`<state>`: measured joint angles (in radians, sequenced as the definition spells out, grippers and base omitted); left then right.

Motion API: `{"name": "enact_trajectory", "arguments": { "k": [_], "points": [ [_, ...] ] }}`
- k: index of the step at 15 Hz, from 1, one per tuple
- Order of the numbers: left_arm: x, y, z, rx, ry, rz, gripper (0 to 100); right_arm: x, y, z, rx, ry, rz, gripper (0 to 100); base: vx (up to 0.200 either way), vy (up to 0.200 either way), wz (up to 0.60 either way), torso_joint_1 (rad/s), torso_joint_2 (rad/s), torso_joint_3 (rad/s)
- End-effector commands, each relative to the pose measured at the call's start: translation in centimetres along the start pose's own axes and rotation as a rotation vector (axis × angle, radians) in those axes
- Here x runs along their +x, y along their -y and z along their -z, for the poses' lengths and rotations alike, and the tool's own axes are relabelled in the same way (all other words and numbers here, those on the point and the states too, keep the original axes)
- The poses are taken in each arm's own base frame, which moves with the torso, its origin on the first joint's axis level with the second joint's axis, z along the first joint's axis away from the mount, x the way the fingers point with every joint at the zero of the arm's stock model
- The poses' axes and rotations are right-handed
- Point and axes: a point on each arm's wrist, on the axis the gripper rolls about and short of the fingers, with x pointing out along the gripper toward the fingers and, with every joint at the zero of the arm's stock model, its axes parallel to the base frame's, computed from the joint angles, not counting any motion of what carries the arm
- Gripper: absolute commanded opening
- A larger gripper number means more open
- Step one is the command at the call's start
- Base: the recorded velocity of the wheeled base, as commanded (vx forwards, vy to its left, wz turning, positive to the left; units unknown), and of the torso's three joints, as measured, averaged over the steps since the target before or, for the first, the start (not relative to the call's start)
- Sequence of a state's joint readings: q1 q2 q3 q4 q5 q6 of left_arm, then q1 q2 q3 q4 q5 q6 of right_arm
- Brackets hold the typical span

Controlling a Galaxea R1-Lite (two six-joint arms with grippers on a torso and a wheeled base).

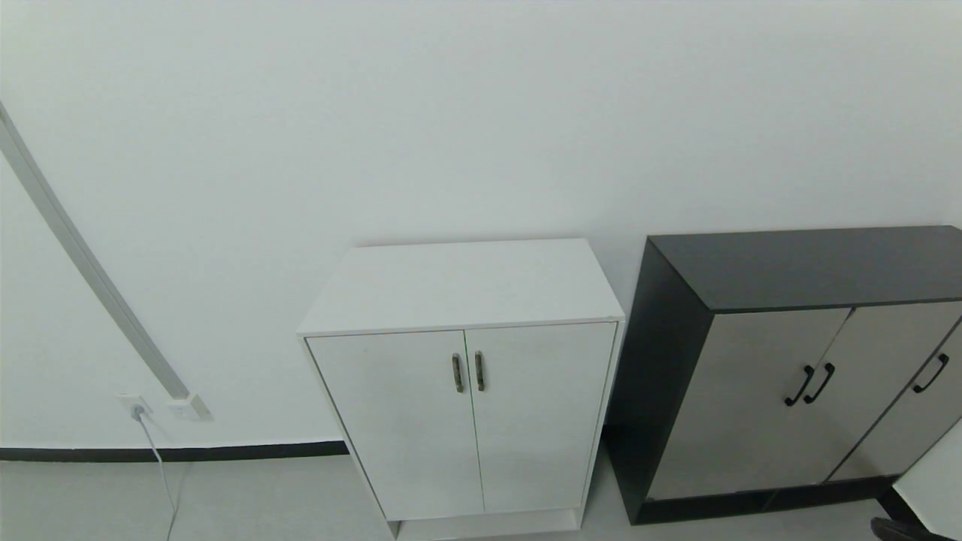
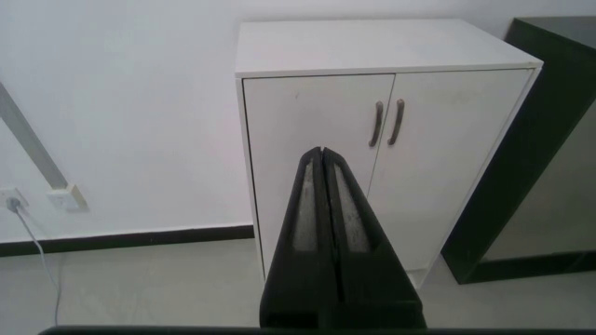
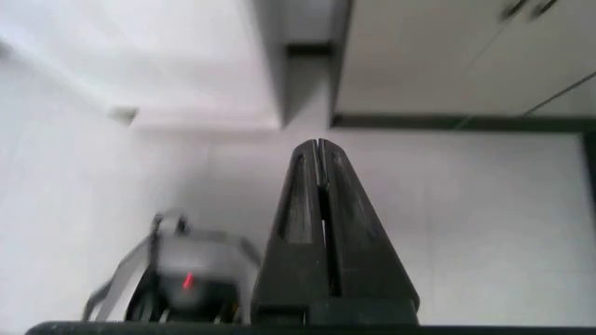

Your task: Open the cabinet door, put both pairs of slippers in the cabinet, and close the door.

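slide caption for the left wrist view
Shut left gripper faces the closed white cabinet, its two handles side by side at the centre.

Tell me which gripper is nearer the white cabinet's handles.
Left, probably. The left gripper faces the white cabinet and its handles; the right gripper points down at the floor, farther back.

White cabinet (image 1: 458,289): doors (image 1: 398,421) closed, interior hidden; base cut by the head view's lower edge; left gripper (image 2: 322,152) covers part of its front in the left wrist view. Black cabinet (image 1: 797,267): right end cut off. Wall-socket cable (image 1: 160,466) runs out of frame. Blurred dark object with red light (image 3: 182,279) on the floor, right wrist view: unidentifiable.
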<state>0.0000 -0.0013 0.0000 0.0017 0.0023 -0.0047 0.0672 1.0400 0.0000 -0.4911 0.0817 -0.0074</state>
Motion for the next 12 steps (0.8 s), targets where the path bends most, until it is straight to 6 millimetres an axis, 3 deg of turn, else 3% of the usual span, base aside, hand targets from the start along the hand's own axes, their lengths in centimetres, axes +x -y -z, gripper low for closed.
{"name": "enact_trajectory", "arguments": {
  "k": [1, 6, 12],
  "points": [
    [0.0, 0.0, 0.0, 0.000, -0.001, -0.001, 0, -2.7, -0.4, 1.4, -0.012, 0.061, -0.040, 0, 0.000, 0.000, 0.00, 0.000, 0.00, 0.000],
    [0.0, 0.0, 0.0, 0.000, -0.001, -0.001, 0, -4.5, -0.5, 4.5, -0.007, -0.034, -0.055, 0, 0.000, 0.000, 0.00, 0.000, 0.00, 0.000],
    [0.0, 0.0, 0.0, 0.000, -0.001, -0.001, 0, -5.6, -0.5, 5.3, -0.040, 0.070, -0.027, 0, 0.000, 0.000, 0.00, 0.000, 0.00, 0.000]
  ]
}}
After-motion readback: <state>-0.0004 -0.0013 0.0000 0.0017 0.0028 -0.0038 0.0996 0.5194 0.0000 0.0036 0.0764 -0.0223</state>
